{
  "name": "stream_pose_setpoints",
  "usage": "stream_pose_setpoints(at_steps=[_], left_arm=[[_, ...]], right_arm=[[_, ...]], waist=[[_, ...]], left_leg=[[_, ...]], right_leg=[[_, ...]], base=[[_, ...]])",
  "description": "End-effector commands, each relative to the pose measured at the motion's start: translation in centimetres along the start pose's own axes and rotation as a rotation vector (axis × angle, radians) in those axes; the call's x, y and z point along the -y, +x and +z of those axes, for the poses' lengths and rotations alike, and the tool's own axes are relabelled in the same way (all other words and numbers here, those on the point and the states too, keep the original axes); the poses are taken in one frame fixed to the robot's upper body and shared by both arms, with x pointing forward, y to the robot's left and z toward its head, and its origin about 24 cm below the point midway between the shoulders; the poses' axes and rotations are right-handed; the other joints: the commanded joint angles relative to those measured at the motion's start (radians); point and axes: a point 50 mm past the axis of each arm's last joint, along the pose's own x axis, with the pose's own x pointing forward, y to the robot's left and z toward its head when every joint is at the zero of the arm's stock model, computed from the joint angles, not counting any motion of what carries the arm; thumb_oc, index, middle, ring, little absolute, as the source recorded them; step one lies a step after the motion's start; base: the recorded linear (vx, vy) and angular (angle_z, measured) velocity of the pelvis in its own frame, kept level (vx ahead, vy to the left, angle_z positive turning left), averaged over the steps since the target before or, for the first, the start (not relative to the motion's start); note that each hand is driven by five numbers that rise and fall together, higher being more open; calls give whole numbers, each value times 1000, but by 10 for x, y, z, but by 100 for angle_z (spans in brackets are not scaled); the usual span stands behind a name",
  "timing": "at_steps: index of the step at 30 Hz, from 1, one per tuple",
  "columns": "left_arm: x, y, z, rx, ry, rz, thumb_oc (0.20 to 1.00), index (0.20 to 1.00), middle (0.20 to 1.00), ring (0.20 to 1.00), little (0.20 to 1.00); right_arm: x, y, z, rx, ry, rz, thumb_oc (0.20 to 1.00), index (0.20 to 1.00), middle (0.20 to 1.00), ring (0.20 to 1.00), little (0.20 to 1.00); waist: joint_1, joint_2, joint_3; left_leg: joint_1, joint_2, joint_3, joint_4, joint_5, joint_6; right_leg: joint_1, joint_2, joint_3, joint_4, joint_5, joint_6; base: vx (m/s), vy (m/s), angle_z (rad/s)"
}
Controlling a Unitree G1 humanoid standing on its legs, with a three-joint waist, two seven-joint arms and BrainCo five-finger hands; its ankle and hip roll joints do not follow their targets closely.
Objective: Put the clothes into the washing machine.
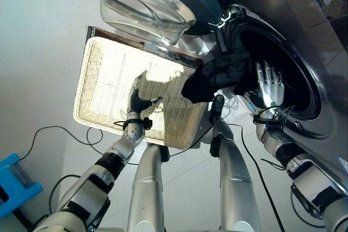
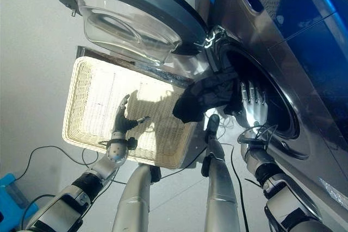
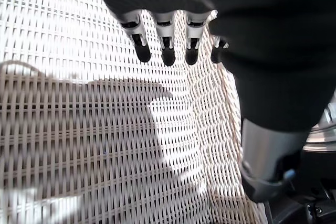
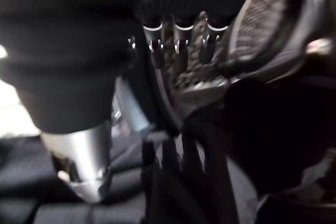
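The right hand (image 1: 270,86), fingers straight, is beside the black crumpled garment (image 1: 217,77) at the grey washing machine's round opening (image 1: 288,74). It probably needs pushing deeper. The relaxed left hand (image 1: 139,101) hovers over the pale wicker basket (image 1: 103,74).

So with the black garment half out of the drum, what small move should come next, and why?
Probably the right robot hand should push the black garment deeper into the washing machine's drum opening. The cloth drapes over the door rim toward the wicker basket, and the hand's straight fingers sit at the opening beside it. The left robot hand hovers open above the basket.
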Motion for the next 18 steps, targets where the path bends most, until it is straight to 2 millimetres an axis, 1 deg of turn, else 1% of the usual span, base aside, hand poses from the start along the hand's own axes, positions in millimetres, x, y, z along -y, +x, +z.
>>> stream_pose_setpoints(at_steps=[1,2,5,7,10,13,14,18], left_arm=[[-2,7,16,90,-43,39,1000,1000,1000,1000,1000],[0,9,22,113,-53,41,1000,1000,1000,1000,1000],[-1,13,29,141,-65,35,1000,1000,1000,1000,1000],[-1,13,30,147,-68,32,1000,1000,1000,1000,1000],[1,15,37,174,-86,21,1000,1000,1000,1000,1000],[3,14,39,180,-91,18,1000,1000,1000,1000,1000],[5,14,44,197,-111,3,1000,1000,1000,1000,1000],[8,14,51,223,-129,-7,1000,1000,1000,1000,1000]], right_arm=[[-3,6,-12,43,-77,108,1000,1000,1000,1000,1000],[-4,11,-12,55,-98,155,1000,1000,1000,1000,1000],[-4,19,-13,57,-118,194,1000,1000,1000,1000,1000],[-4,21,-14,53,-124,203,1000,1000,1000,1000,1000],[-4,29,-14,65,-151,248,1000,1000,1000,1000,1000],[-4,31,-14,71,-156,258,1000,1000,1000,1000,1000],[-3,37,-18,57,-175,283,1000,1000,1000,1000,1000],[-1,44,-20,40,-200,296,1000,1000,1000,1000,1000]], waist=[[29,27,-25],[35,28,-25],[43,32,-25],[45,33,-25],[55,39,-25],[57,40,-25],[66,48,-25],[75,56,-25]], left_leg=[[-25,-54,53,2,-24,-11],[-32,-57,49,3,-22,-12],[-39,-59,42,3,-19,-14],[-41,-60,40,4,-18,-15],[-52,-65,30,7,-14,-16],[-53,-66,29,6,-13,-16],[-63,-70,23,9,-11,-16],[-79,-77,14,12,-8,-13]], right_leg=[[-6,-10,-62,154,-135,124],[-10,-14,-67,149,-129,125],[-14,-21,-71,147,-124,125],[-16,-23,-72,148,-123,125],[-26,-30,-74,151,-116,126],[-28,-32,-75,152,-115,126],[-38,-40,-78,157,-110,125],[-52,-47,-83,160,-105,124]], base=[[3,-62,7],[4,-66,9],[7,-36,6],[0,0,0],[14,-30,2],[9,-16,5],[27,-51,8],[7,-30,6]])
